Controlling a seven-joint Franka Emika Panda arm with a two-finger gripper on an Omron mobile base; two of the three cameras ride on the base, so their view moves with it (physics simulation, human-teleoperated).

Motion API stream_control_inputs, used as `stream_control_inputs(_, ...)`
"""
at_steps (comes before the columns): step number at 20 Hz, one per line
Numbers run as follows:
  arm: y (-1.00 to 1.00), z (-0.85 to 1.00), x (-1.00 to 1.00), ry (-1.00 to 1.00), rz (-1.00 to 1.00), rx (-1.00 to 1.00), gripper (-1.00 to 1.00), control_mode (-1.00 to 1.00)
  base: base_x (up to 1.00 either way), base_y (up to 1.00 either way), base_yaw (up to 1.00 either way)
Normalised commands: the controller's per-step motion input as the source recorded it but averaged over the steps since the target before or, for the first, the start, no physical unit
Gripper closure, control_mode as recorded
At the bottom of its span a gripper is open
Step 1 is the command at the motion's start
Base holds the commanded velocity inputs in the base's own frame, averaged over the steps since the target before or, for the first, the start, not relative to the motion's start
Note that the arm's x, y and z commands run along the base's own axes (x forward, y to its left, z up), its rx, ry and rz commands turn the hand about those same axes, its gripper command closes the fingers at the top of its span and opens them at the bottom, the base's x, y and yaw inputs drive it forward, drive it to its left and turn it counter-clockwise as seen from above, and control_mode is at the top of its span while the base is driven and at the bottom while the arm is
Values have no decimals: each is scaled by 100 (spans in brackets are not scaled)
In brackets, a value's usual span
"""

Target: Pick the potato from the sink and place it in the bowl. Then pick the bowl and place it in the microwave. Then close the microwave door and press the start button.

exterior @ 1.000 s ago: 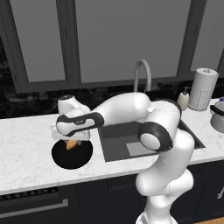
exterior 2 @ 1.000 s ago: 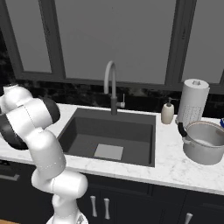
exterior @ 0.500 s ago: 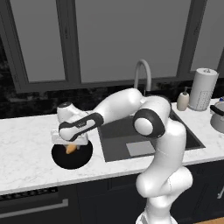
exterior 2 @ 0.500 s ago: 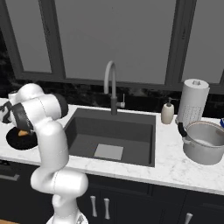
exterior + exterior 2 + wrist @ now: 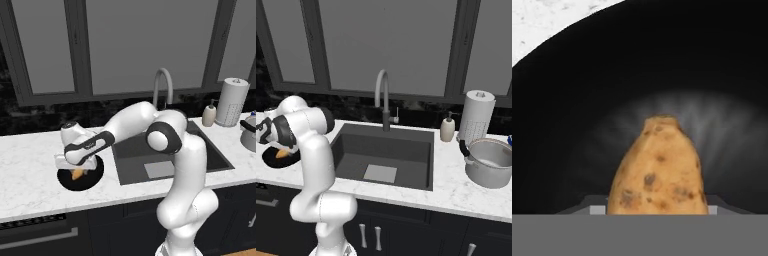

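Observation:
The orange-tan potato point(image 5: 657, 170) sits between my fingertips, and my gripper point(image 5: 657, 210) is shut on it, low inside the glossy black bowl point(image 5: 587, 100). In the left base view, the gripper point(image 5: 77, 169) holds the potato point(image 5: 76, 174) down inside the bowl point(image 5: 94, 174), which stands on the white counter left of the dark sink point(image 5: 200, 150). From the right base view, the potato point(image 5: 282, 154) shows inside the bowl point(image 5: 267, 159), beside the sink point(image 5: 401, 145). The microwave is out of view.
A grey gooseneck faucet point(image 5: 382, 95) rises behind the basin. On the right counter stand a soap bottle point(image 5: 447, 129), a paper towel roll point(image 5: 476, 117) and a steel pot point(image 5: 487, 162). Dark cabinets line the counter's front edge.
The hand has come down with the potato from above the bowl into it, shifting slightly left. The elbow has swung back over the sink.

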Motion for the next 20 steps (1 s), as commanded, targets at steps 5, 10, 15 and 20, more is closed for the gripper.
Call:
stream_control_inputs(5, 0, -13, -2, 1, 0, 0, -100, -100, 0, 0, 0)
stream_control_inputs(10, 0, 0, -19, -1, 0, 0, -100, -100, 0, 0, 0)
stream_control_inputs(15, -8, 7, -27, -6, 0, 0, -100, -100, 0, 0, 0)
stream_control_inputs(20, -37, 26, -33, -8, 0, 5, -100, -100, 0, 0, 0)
